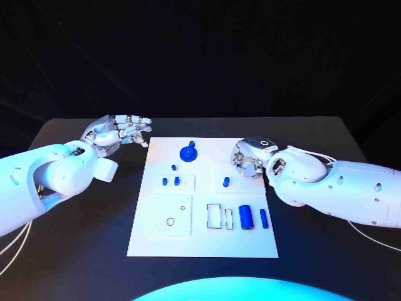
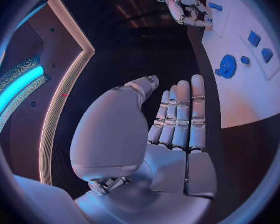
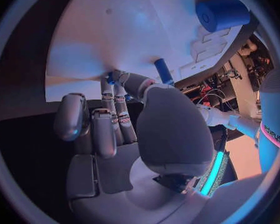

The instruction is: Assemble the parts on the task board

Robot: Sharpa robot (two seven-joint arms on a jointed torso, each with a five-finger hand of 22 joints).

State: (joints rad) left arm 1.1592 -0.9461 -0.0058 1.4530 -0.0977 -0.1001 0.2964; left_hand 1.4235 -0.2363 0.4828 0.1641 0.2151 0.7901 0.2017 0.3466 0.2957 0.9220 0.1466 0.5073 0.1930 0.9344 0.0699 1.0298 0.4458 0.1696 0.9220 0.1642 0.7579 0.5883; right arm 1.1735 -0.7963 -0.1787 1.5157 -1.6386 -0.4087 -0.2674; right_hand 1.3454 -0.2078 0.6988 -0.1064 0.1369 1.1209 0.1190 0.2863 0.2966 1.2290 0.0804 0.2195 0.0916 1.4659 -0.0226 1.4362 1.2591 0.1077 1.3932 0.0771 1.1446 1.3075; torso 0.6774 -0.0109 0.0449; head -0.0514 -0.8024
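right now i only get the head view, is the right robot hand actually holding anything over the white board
observer: in the right wrist view the right robot hand has its fingertips and thumb closing round a small blue piece on the flat white task board; whether it is gripped, I cannot tell.
operator: ok and the left robot hand, anything in its palm
observer: no, the left wrist view shows the left robot hand with straight fingers and a bare palm.

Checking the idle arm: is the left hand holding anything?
No. The left hand is open, fingers straight, palm bare.
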